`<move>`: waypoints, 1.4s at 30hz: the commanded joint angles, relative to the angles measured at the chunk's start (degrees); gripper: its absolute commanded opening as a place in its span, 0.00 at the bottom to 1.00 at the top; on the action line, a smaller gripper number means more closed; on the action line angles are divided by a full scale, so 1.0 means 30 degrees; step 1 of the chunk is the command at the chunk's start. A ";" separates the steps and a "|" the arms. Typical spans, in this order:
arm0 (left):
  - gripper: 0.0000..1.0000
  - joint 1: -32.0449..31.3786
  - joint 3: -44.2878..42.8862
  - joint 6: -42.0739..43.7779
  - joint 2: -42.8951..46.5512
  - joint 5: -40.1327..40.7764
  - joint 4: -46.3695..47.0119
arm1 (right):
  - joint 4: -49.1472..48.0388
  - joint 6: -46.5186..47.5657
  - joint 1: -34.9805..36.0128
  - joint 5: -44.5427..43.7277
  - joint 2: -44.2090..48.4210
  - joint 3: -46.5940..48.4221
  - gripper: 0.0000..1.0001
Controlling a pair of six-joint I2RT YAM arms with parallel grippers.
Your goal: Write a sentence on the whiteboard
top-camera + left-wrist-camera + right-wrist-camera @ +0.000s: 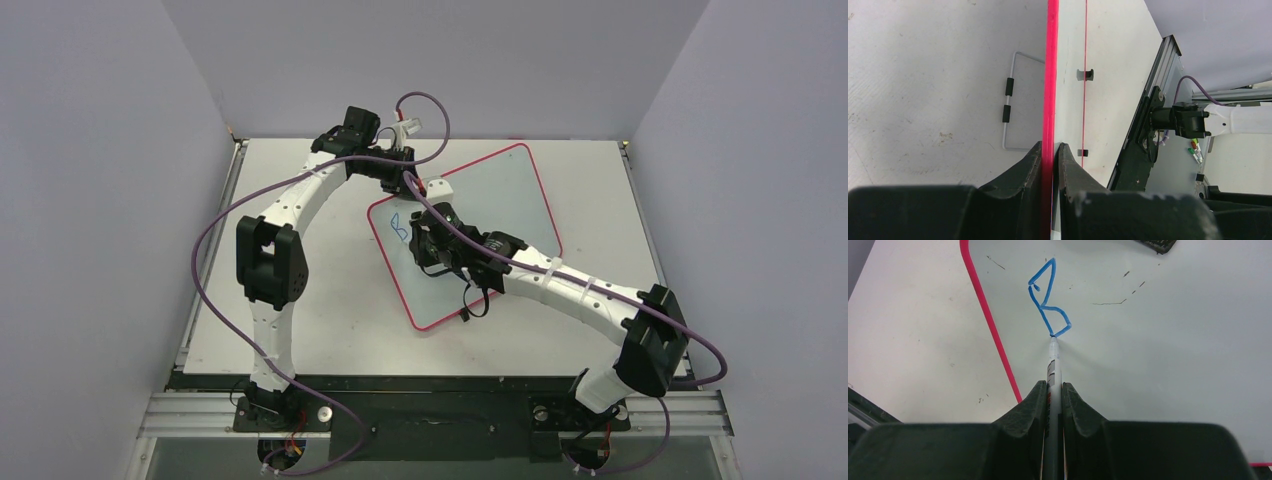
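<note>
The whiteboard (505,200) lies tilted on the table, white with a red-pink rim (1051,75). My left gripper (408,182) is at its far edge, near the left corner, jaws shut on the rim (1050,145). My right gripper (1053,386) is shut on a white marker (1053,360) over the board's left part (420,238). The marker's tip touches the board at the bottom of a blue letter "B" (1048,302). That one letter (398,228) is all of the sentence that shows.
A thin wire loop with two black sleeves (1008,100) lies left of the rim in the left wrist view. Faint dark marks (1108,303) dot the board's face. Purple cables (205,250) arc off both arms. A black rail (440,385) runs along the table's near edge.
</note>
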State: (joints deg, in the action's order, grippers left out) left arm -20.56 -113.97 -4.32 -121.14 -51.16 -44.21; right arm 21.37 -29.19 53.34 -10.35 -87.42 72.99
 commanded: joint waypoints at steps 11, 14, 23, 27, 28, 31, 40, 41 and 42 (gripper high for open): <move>0.00 -0.0151 -0.1557 0.0599 0.1153 0.3710 0.0108 | -0.0001 0.0278 0.0178 0.0004 0.1545 0.0934 0.00; 0.00 -0.0153 -0.1445 0.0414 0.1306 0.3986 0.0273 | -0.0022 0.0477 0.0164 -0.0155 0.1990 0.0938 0.00; 0.00 -0.0252 0.1324 -0.0450 0.2703 0.4297 0.2795 | -0.0038 0.1037 -0.0509 -0.0417 0.2859 0.0313 0.00; 0.00 -0.0102 0.2209 -0.0762 0.3551 0.4292 0.3697 | -0.0049 0.1162 -0.1038 -0.0213 0.3179 -0.0051 0.00; 0.00 -0.0035 0.2331 -0.0877 0.3655 0.4348 0.3840 | -0.0065 0.1209 -0.1133 -0.0154 0.3313 -0.0192 0.00; 0.00 0.0070 0.3199 -0.1176 0.4176 0.4177 0.4732 | -0.0264 0.1342 -0.1641 0.0115 0.3529 -0.0651 0.00; 0.00 -0.0233 0.3667 -0.1201 0.4226 0.4597 0.4852 | -0.0693 0.2430 -0.2574 0.1222 0.3796 -0.1150 0.00; 0.00 -0.0273 0.3292 -0.1287 0.4074 0.4644 0.4740 | -0.0812 0.2491 -0.2590 0.1230 0.3775 -0.1089 0.00; 0.00 -0.0314 0.3015 -0.1403 0.4019 0.4608 0.4583 | -0.0876 0.2552 -0.2608 0.1241 0.3742 -0.1050 0.00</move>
State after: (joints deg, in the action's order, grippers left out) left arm -21.91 -100.99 -11.60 -111.35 -45.19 -34.50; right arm 21.65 -23.66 45.80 -7.73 -78.17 69.30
